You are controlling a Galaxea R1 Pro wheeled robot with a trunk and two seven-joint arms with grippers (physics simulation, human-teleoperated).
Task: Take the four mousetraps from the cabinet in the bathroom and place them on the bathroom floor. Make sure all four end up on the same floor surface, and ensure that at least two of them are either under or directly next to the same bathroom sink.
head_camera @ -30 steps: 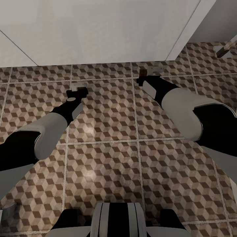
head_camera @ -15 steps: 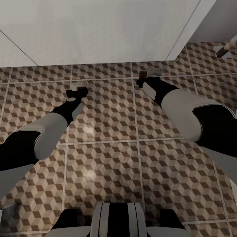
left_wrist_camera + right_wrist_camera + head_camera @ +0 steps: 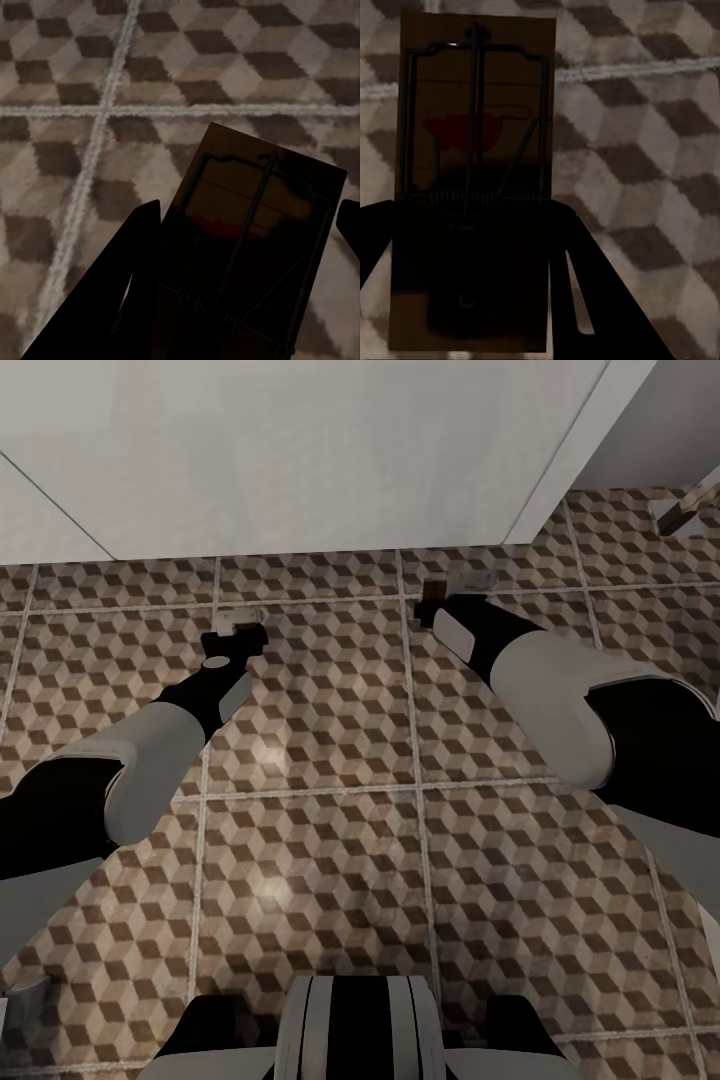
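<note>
Our left gripper point(image 3: 247, 289) and right gripper point(image 3: 472, 300) each clasped a mousetrap point(image 3: 255, 225) point(image 3: 472, 135) above the cube-patterned floor tiles point(image 3: 330, 860).

The floor tiles point(image 3: 320, 860) are looking smooth and slightly glossy, catching a soft sheen, with pale rough grout. Each mousetrap point(image 3: 247, 247) point(image 3: 472, 187) is showing a matt dark wooden board with thin dark metal wire. The wall panel point(image 3: 300, 450) is appearing plain matt white.

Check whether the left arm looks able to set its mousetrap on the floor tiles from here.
Probably yes: the left gripper holds its mousetrap low over the bathroom floor, and bare tile lies beneath it with nothing between.
</note>
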